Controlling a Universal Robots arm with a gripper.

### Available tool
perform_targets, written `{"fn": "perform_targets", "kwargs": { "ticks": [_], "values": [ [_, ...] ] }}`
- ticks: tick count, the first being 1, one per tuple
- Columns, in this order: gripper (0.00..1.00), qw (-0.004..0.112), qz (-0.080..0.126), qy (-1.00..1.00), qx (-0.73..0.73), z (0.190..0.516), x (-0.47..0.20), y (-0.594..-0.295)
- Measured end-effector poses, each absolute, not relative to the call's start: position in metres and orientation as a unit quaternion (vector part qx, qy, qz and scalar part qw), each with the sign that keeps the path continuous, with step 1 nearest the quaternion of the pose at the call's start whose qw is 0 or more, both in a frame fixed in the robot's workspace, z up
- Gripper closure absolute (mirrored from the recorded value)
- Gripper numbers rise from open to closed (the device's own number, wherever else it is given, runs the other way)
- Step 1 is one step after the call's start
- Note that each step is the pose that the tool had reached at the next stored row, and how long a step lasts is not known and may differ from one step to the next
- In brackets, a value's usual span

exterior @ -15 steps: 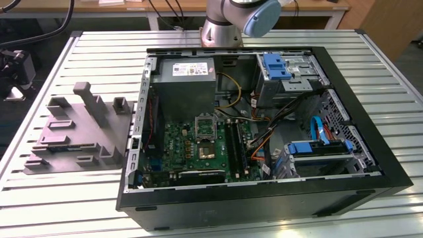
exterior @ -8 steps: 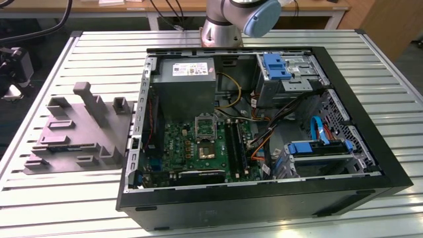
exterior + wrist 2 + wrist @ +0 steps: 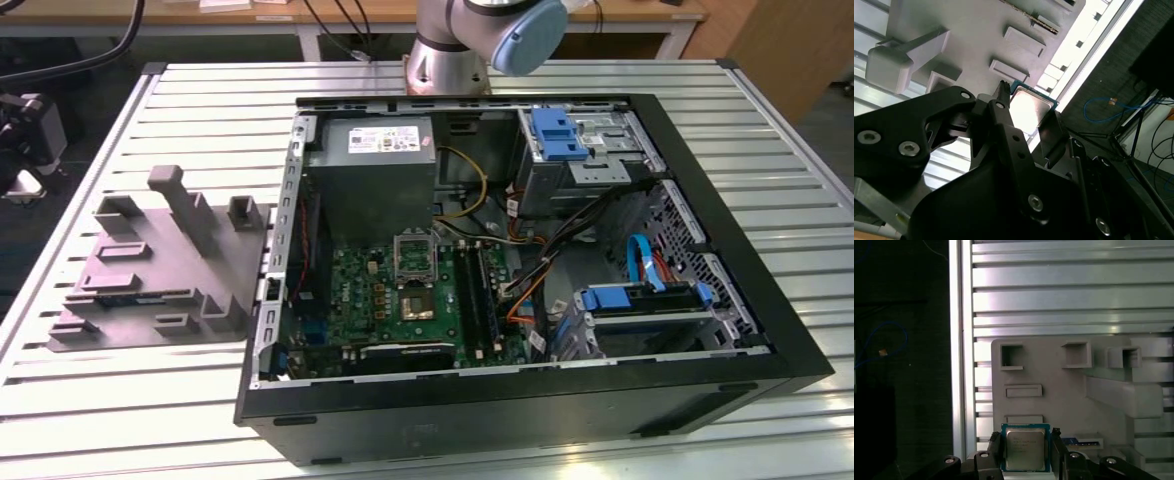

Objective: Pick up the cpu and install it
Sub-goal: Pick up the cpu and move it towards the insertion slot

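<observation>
Slatted metal table (image 3: 774, 120) carried all the hardware. An open black case (image 3: 534, 430) lay on its side, taking up most of the exterior view's right and centre. Inside it, the grey power supply (image 3: 380, 170) sat toward the far wall. The green motherboard (image 3: 387, 300) lay nearer the camera, just below the supply.

The arm (image 3: 461, 40) was based on the table just behind the case. A grey moulded tray (image 3: 147, 290) with raised posts and pockets lay on the table on the exterior view's left, just beside the case.

Gripper (image 3: 1026, 436) hung over the tray's edge, near the table's side rail (image 3: 956, 365). Jaws were narrowly open, only the chip's width. The two black fingers (image 3: 1056, 445) pressed against opposite edges of the cpu (image 3: 1025, 450).

Cpu was held flat, metal top toward the cameras in both wrist views. Its underside hung clear of the tray.
</observation>
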State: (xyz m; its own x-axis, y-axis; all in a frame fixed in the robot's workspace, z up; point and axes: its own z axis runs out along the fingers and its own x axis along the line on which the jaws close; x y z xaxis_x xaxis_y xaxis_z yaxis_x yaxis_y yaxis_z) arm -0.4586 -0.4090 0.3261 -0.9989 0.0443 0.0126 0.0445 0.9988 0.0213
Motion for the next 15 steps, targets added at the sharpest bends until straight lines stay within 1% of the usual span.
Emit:
{"fn": "perform_targets", "kwargs": {
  "ticks": [15],
  "values": [
    [0.53,0.006,-0.011,-1.000,-0.022,0.3315,-0.4586,-0.4090]
  ]
}}
